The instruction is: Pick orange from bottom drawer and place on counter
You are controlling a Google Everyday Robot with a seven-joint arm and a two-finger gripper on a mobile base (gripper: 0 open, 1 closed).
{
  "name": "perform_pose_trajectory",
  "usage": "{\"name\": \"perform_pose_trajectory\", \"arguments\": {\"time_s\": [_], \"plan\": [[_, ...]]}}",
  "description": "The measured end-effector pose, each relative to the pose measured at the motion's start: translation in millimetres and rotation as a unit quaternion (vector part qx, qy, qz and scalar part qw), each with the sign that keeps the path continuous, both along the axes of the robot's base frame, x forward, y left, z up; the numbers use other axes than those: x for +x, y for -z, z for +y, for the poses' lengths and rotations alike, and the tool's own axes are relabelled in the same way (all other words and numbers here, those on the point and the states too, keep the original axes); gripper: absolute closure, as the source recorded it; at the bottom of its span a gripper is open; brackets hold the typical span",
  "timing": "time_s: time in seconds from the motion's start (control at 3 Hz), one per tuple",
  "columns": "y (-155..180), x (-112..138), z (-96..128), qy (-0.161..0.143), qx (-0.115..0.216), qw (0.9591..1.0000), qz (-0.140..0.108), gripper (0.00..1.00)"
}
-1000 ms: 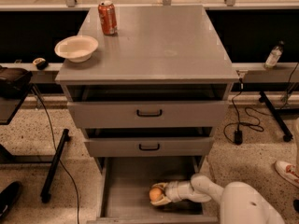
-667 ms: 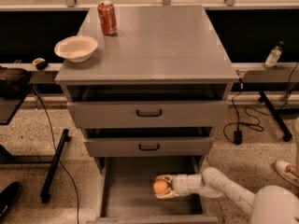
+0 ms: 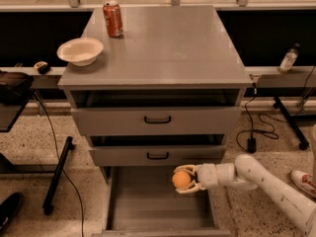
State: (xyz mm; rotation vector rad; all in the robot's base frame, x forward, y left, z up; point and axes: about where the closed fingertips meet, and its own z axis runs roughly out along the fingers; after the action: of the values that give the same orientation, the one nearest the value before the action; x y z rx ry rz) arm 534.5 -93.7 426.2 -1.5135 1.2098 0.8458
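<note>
1. The tool [image 3: 178, 180] is clamped on the orange [image 3: 181, 179], with pale fingers [image 3: 188, 169] wrapping it from above and below. The arm [image 3: 266, 181] reaches in from the right.
2. The orange sits inside the tool, over the open bottom drawer [image 3: 148, 204] and toward its right side. It is just below the front of the middle drawer [image 3: 158, 155] and looks clear of the drawer floor, though that is a judgement.
3. The side-on grip makes sense: the drawer is low and shallow, so a horizontal reach gets under the closed fronts above.
4. The bottom drawer is pulled out far enough to show bare grey floor. The top drawer [image 3: 158, 120] and the middle drawer are shut, or nearly so.
5. The worktop [image 3: 173, 48] is mostly bare. A red soda can [image 3: 113, 19] stands at the back left and a white bowl [image 3: 80, 51] at the left edge, well apart from each other.
6. Step judged: the pick is done and the carry up to the worktop comes next.
7. Next move, a guess: back out away from the cabinet before rising, or the orange meets the drawer fronts. Then set it down centre or right, away from the can and bowl.
8. Risk: a round fruit may roll on the smooth worktop once released.
</note>
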Motion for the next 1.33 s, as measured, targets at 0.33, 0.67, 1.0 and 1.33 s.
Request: {"name": "perform_pose_trajectory", "arguments": {"time_s": [0.33,0.67,1.0,1.33], "plan": [[-9,-2,-1,-0.009,0.002,1.0,-0.003,1.0],[1,-4,14,-0.036,-0.016,0.999,0.021,1.0],[-22,-7,18,-0.038,-0.055,0.9978,-0.002,1.0],[-69,-22,30,-0.018,-0.074,0.9966,-0.033,1.0]]}}
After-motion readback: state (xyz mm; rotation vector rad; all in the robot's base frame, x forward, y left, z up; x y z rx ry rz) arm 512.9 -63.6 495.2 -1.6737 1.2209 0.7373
